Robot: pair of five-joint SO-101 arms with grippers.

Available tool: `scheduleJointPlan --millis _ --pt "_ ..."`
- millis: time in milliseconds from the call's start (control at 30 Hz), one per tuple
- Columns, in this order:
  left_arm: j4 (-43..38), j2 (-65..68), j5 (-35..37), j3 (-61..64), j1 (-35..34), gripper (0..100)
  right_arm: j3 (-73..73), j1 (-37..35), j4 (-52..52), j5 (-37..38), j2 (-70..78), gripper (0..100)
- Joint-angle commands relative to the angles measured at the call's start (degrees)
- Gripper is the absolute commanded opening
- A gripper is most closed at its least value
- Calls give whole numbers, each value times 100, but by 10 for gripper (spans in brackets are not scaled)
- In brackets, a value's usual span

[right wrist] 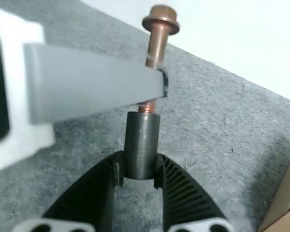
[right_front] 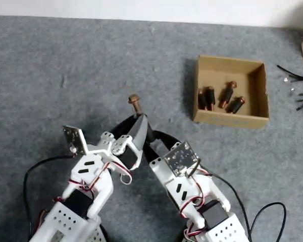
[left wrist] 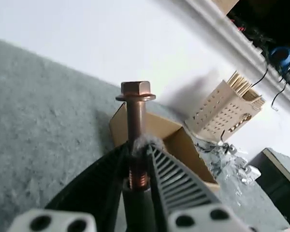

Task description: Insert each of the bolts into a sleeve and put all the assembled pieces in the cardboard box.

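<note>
bolt (left wrist: pixel 136 116) stands roughly upright above the worktop (right_front: pixel 65 60), shank clamped in the left fingers (left wrist: pixel 170 175), threaded tip at the mouth of the dark sleeve (right wrist: pixel 141 145). right fingers (right wrist: pixel 180 194) clamp that sleeve just below. cardboard box (right_front: pixel 231 121) sits well apart (four assembled pieces (right_front: pixel 227 96) inside).
</note>
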Motion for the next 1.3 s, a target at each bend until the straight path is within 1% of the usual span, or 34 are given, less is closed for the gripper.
scheduleJointPlan --millis 0,133,200,333,400,433,467,533,667,733,800,833,933,1000,1067,1133,1267 --pt "-70 -13 -35 119 418 5 523 66 -215 79 -136 5" --pt "132 -13 -70 119 505 5 523 268 -215 79 -136 5" --pt "316 -13 -281 119 611 5 514 365 -224 79 -136 5" --pt "1073 -13 -642 119 1279 5 514 374 -224 79 -136 5" --pt "1240 -13 -853 119 1578 5 523 365 -224 79 -136 5" --pt "1240 -31 -905 119 1622 5 523 374 -233 79 -136 5" --pt "1240 -57 -923 119 1587 5 523 374 -233 79 -136 5" --pt "1240 -66 -905 119 1297 5 523 374 -233 79 -136 5" --pt "747 -57 -888 119 286 5 549 382 -242 79 -136 5" --pt "677 -22 -712 119 -4 5 549 382 -242 79 -136 5" --pt "677 -22 -484 119 -13 17 549 382 -242 79 -136 5" --pt "677 -22 -475 119 4 40 558 382 -242 79 -136 5" --pt "712 -13 -475 119 84 165 558 497 -242 79 -136 5" --pt "897 -13 -484 119 119 251 558 646 -251 79 -136 5" --pt "1073 -13 -484 119 180 312 549 743 -251 79 -136 5" --pt "1222 -22 -484 119 259 334 558 760 -251 79 -136 5" --pt "1257 -75 -457 101 92 322 558 796 -242 79 -136 5"
